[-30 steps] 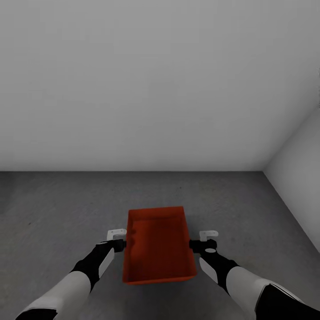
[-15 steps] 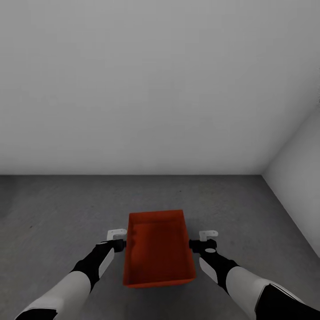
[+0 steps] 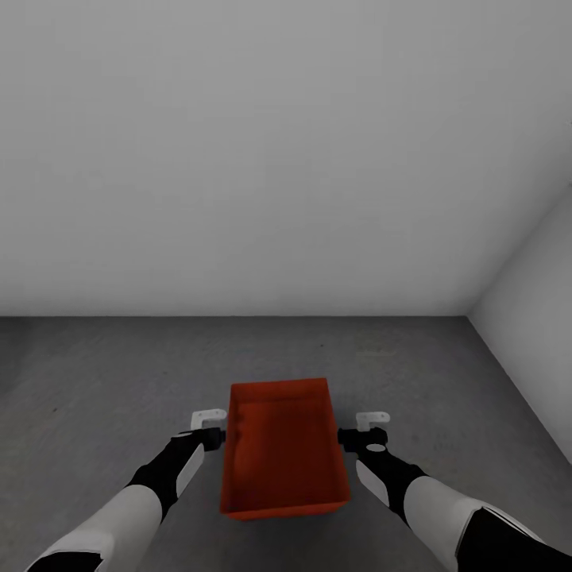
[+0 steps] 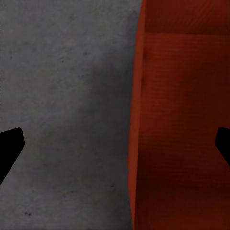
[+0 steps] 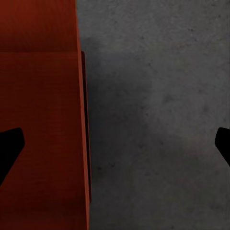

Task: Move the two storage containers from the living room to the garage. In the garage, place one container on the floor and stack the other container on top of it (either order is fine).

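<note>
1. Count: one container (image 3: 284, 445), orange-red, no lid, nothing inside. Two grippers, left gripper (image 3: 211, 429) and right gripper (image 3: 367, 430). Two arms, black forearms w/ white upper sleeves. Two grey-white walls meeting at a corner on the right.

2. Container sits between the grippers, long axis running away from the robot, over the dark grey speckled floor (image 3: 95, 381) of the garage. Cannot tell if resting on floor or just above it.

3. Left gripper at container's left long wall, near the far half. In left wrist view the rim (image 4: 136, 120) runs between the two dark fingertips (image 4: 9, 146), one tip over floor, other over the bin's inside. Jaws wide apart, straddling the wall, not pinching it.

4. Right gripper mirrored at right long wall. Right wrist view: rim (image 5: 82, 120) between the tips, one fingertip (image 5: 9, 148) over the bin interior, other over bare floor. Spread wide too, no clamp on the wall.

5. Vs 1.0 s ago: wall-floor line lower in head view, so camera shifted a bit. Container lower in frame relative to the grippers, near edge closer to bottom; grippers themselves at much the same spots in frame. Vs 0.5 s ago: nearly same, only slight further drop.
</note>
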